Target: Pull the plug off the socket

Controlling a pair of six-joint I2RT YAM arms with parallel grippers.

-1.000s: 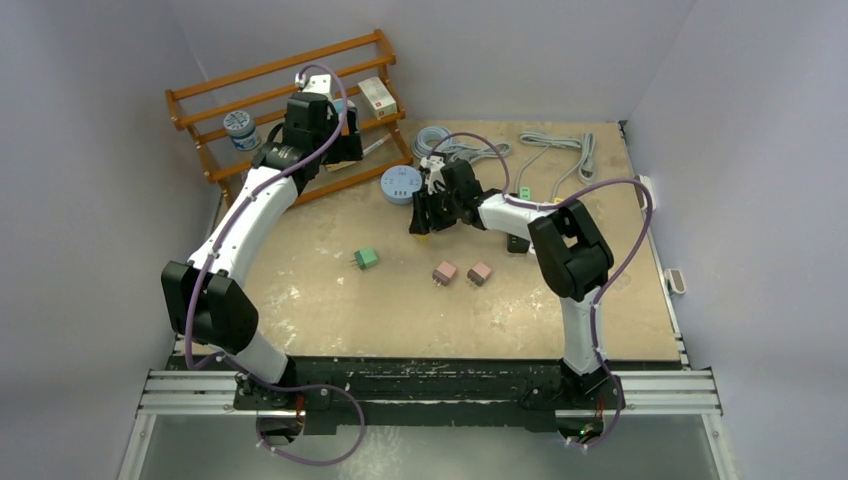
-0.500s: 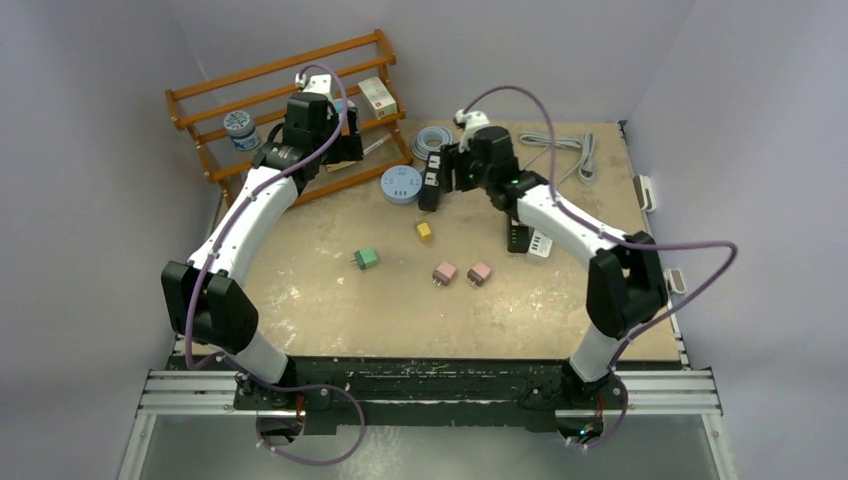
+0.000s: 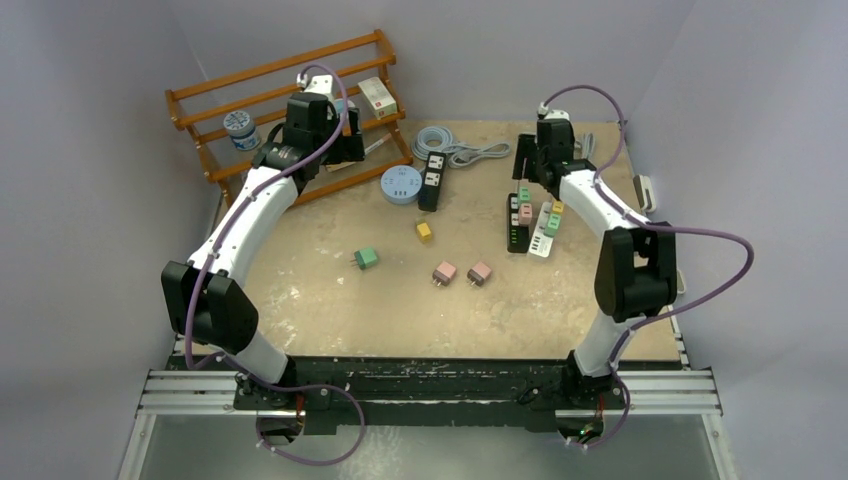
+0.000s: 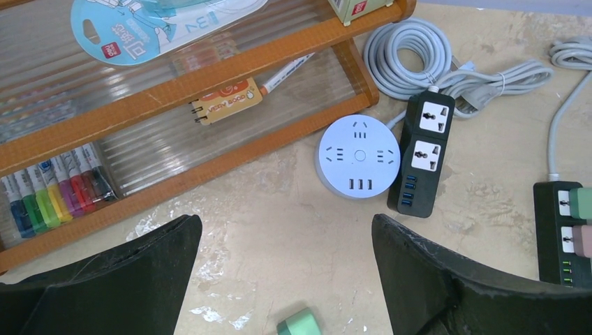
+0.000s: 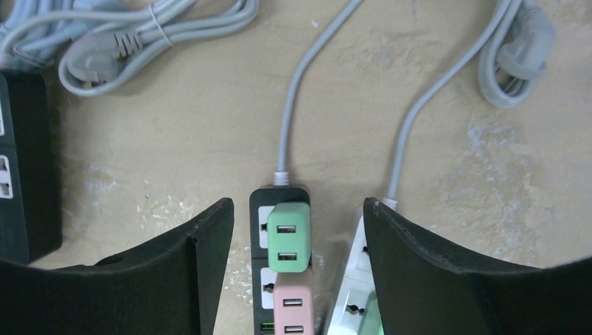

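Seated in the top outlet of the black power strip (image 5: 279, 194), the green plug (image 5: 288, 237) stands toward the far right of the table (image 3: 330, 310), with a pink plug (image 5: 293, 307) pushed into the same strip just below it. The right gripper (image 5: 297, 209) hangs over this end of the strip with its fingers (image 5: 202, 265) spread wide. The green plug lies beyond their tips, and neither finger touches it. A white power strip (image 5: 356, 279) lies touching, or nearly touching, the black one's right side. Grey cords run from both strips toward the far edge.

Further left sit a short black strip (image 4: 421, 153) and a round socket hub (image 4: 359, 155), close together. Loose on the table nearer the arms are a yellow plug (image 3: 424, 231), a green one (image 3: 366, 258) and two pink ones (image 3: 445, 272). The left gripper (image 4: 286, 223) hovers by the wooden rack (image 4: 209, 77), its fingers parted and empty.
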